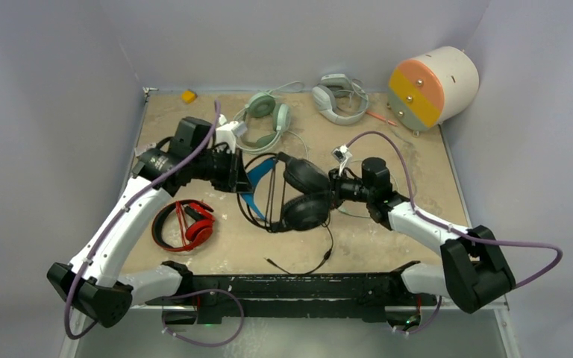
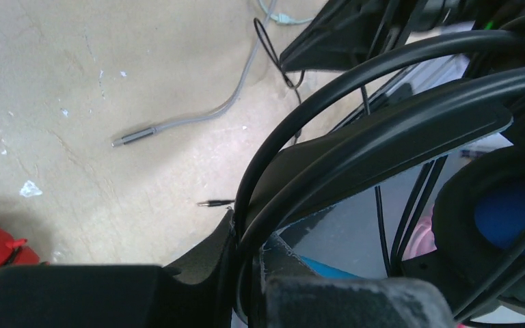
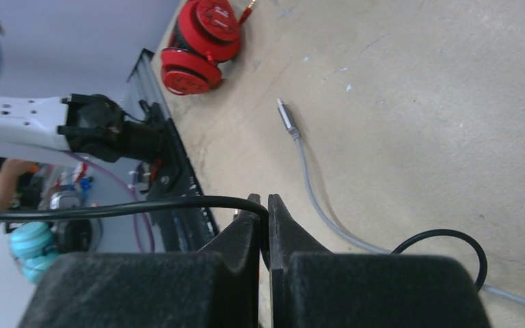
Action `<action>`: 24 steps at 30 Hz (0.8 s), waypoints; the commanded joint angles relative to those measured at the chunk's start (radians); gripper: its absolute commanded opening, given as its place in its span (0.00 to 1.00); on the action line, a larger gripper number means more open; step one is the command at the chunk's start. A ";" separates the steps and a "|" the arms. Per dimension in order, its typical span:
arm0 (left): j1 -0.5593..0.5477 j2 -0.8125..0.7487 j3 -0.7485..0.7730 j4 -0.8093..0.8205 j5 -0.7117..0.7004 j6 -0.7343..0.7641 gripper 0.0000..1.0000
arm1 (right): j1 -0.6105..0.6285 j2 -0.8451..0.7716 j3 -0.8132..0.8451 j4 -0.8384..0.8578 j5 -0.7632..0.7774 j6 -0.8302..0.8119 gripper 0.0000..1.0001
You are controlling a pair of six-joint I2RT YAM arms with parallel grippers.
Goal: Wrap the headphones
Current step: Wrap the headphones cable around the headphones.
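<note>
The black headphones with a blue inner headband strap are held up over the middle of the table. My left gripper [image 1: 239,175] is shut on their headband [image 2: 383,137], seen close in the left wrist view with my gripper [image 2: 246,239] and a black ear cup [image 2: 513,219]. My right gripper [image 1: 336,190] is shut on their thin black cable [image 3: 143,207], pinched between its tips [image 3: 265,212]. The cable's plug end [image 1: 268,261] lies near the front edge. The red-and-black headphones [image 1: 186,224] lie front left. The mint-green headphones [image 1: 265,119] lie at the back.
A grey-white headset [image 1: 339,97] lies at the back. A large cylinder with an orange and grey face [image 1: 433,86] sits at the back right corner. A small yellow object [image 1: 188,95] is at the back left. A grey cable with a plug [image 3: 287,123] runs across the table.
</note>
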 commanded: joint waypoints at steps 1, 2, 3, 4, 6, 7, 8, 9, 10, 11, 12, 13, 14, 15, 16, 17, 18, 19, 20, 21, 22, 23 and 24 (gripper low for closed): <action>-0.163 -0.099 -0.060 0.151 -0.113 0.108 0.00 | -0.052 0.017 0.088 0.011 -0.197 0.059 0.00; -0.180 -0.118 -0.088 0.179 -0.144 0.130 0.00 | -0.061 0.022 0.105 -0.014 -0.209 0.062 0.00; -0.190 -0.137 -0.115 0.204 -0.179 0.153 0.00 | -0.069 0.027 0.123 -0.043 -0.215 0.063 0.00; -0.193 -0.151 -0.133 0.224 -0.231 0.171 0.00 | -0.077 0.031 0.141 -0.074 -0.219 0.060 0.00; -0.198 -0.167 -0.151 0.242 -0.324 0.210 0.00 | -0.090 0.035 0.175 -0.135 -0.230 0.049 0.00; -0.206 -0.171 -0.160 0.250 -0.352 0.231 0.00 | -0.096 0.034 0.191 -0.164 -0.231 0.044 0.00; -0.219 -0.175 -0.171 0.261 -0.367 0.258 0.00 | -0.102 0.033 0.206 -0.190 -0.231 0.037 0.00; -0.233 -0.179 -0.180 0.271 -0.378 0.287 0.00 | -0.108 0.030 0.222 -0.217 -0.228 0.029 0.00; -0.244 -0.181 -0.189 0.283 -0.392 0.317 0.00 | -0.111 0.026 0.238 -0.248 -0.221 0.021 0.00; -0.255 -0.185 -0.198 0.292 -0.410 0.349 0.00 | -0.113 0.022 0.261 -0.287 -0.213 0.003 0.00; -0.269 -0.187 -0.202 0.294 -0.434 0.377 0.00 | -0.115 0.016 0.285 -0.338 -0.202 -0.018 0.00; -0.279 -0.184 -0.202 0.289 -0.453 0.426 0.00 | -0.115 0.009 0.308 -0.384 -0.193 -0.039 0.00; -0.289 -0.180 -0.199 0.278 -0.470 0.478 0.00 | -0.114 -0.001 0.329 -0.438 -0.188 -0.056 0.00; -0.299 -0.174 -0.194 0.263 -0.481 0.516 0.00 | -0.115 -0.010 0.344 -0.468 -0.191 -0.069 0.00; -0.313 -0.167 -0.186 0.246 -0.486 0.559 0.00 | -0.115 -0.021 0.357 -0.488 -0.195 -0.072 0.00; -0.328 -0.162 -0.178 0.228 -0.494 0.602 0.00 | -0.115 -0.033 0.365 -0.506 -0.199 -0.074 0.00; -0.344 -0.158 -0.170 0.214 -0.511 0.635 0.00 | -0.115 -0.046 0.372 -0.518 -0.204 -0.076 0.00; -0.362 -0.158 -0.165 0.209 -0.537 0.660 0.00 | -0.115 -0.057 0.379 -0.525 -0.205 -0.079 0.00; -0.375 -0.158 -0.164 0.209 -0.557 0.682 0.00 | -0.115 -0.068 0.384 -0.531 -0.205 -0.079 0.00; -0.385 -0.157 -0.162 0.208 -0.577 0.711 0.00 | -0.114 -0.079 0.391 -0.533 -0.206 -0.078 0.00; -0.390 -0.154 -0.158 0.200 -0.588 0.739 0.00 | -0.114 -0.085 0.397 -0.537 -0.219 -0.074 0.00; -0.397 -0.140 -0.153 0.196 -0.602 0.753 0.00 | -0.114 -0.092 0.403 -0.538 -0.235 -0.066 0.00; -0.408 -0.126 -0.145 0.193 -0.624 0.758 0.00 | -0.114 -0.096 0.412 -0.538 -0.246 -0.056 0.00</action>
